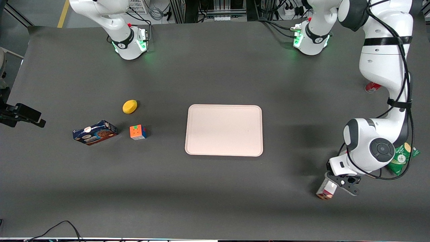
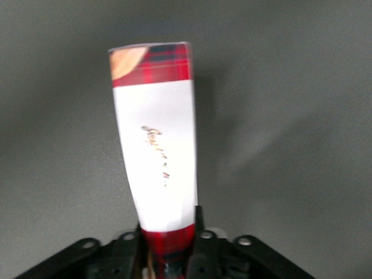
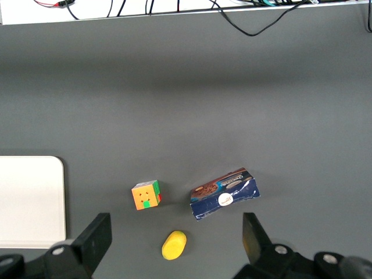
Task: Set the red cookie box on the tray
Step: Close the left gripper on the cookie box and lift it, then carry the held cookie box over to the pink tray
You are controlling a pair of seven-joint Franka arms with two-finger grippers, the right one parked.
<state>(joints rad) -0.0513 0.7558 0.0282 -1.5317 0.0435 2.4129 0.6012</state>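
One long, slim red cookie box [image 2: 156, 157] is sitting between the fingers [image 2: 125, 256] of my end effector [image 1: 341, 183], which are pinching it at one tartan end. I am gripping it toward my own end of the surface [image 1: 215, 201], closer to the front camera than anything else laid out there. From my wrist, the box is stretching away from me, showing its white label band with cursive lettering and a cookie picture at the outer end. From the front, only a short piece of the box is showing under my end effector, and I cannot tell whether it is resting on the surface or hanging just above it.

I am seeing the tray [image 1: 224, 130], pale pink-beige with rounded corners, lying near the middle of the surface, well apart from the box and from me. Toward the parked arm's end, a dark blue cookie box [image 1: 95, 132], a coloured puzzle cube [image 1: 138, 132] and a yellow lemon-like object [image 1: 129, 106] are lying near one another. Just beside my arm, a green snack bag [image 1: 403, 158] is partly showing, and a red can [image 1: 372, 87] is peeking out farther from the front camera.
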